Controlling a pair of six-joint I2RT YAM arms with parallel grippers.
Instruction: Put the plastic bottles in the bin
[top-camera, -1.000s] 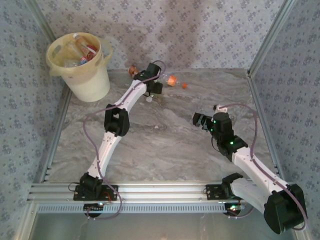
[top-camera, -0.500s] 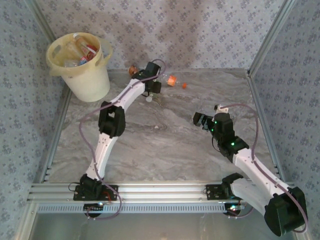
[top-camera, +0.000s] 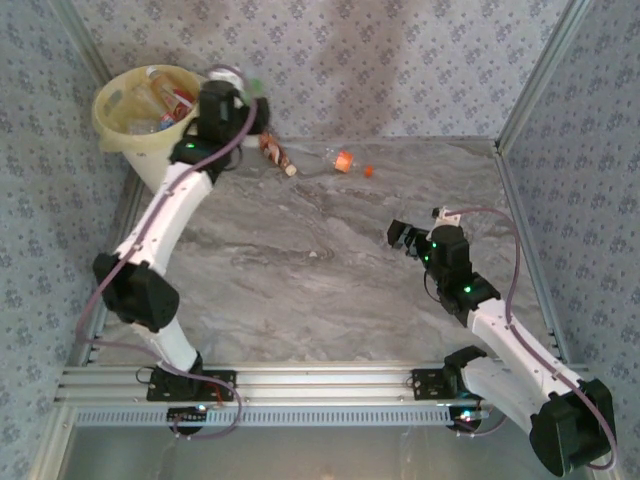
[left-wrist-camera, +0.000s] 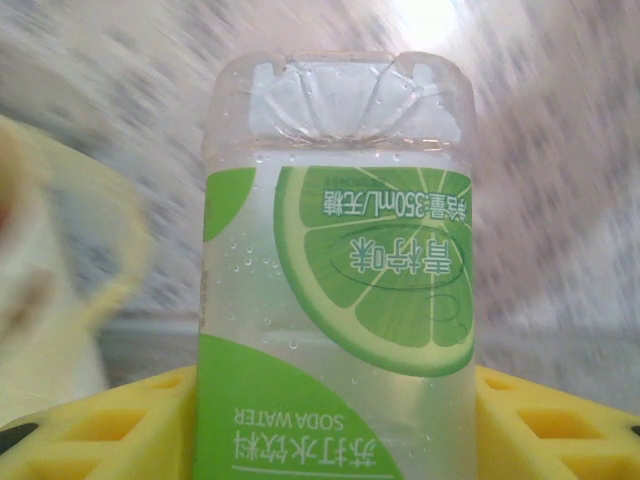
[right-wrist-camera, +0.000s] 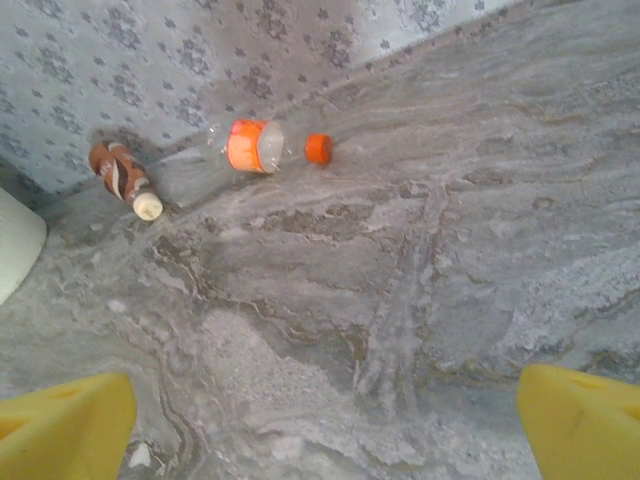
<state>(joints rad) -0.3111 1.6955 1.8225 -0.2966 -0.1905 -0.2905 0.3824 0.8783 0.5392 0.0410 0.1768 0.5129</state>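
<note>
My left gripper (top-camera: 240, 104) is raised beside the right rim of the cream-yellow bin (top-camera: 108, 130) and is shut on a clear bottle with a green lime label (left-wrist-camera: 338, 270). Its yellow fingers (left-wrist-camera: 110, 430) press both sides of that bottle. Several bottles (top-camera: 160, 100) lie inside the bin. On the table near the back wall lie a brown bottle (top-camera: 275, 152) (right-wrist-camera: 122, 178) and a crushed orange-labelled bottle (top-camera: 340, 160) (right-wrist-camera: 250, 146) with an orange cap (top-camera: 369, 171) (right-wrist-camera: 318, 148). My right gripper (top-camera: 402, 238) (right-wrist-camera: 325, 430) hovers open over bare table, well short of them.
Patterned walls with metal posts close in the marble table (top-camera: 330, 270) on three sides. The bin's pale wall (right-wrist-camera: 15, 255) shows at the left edge of the right wrist view. An aluminium rail (top-camera: 320, 380) runs along the near edge.
The left arm has swung from the back middle of the table up and left to the bin, carrying the green-labelled bottle. The right arm has stayed put.
</note>
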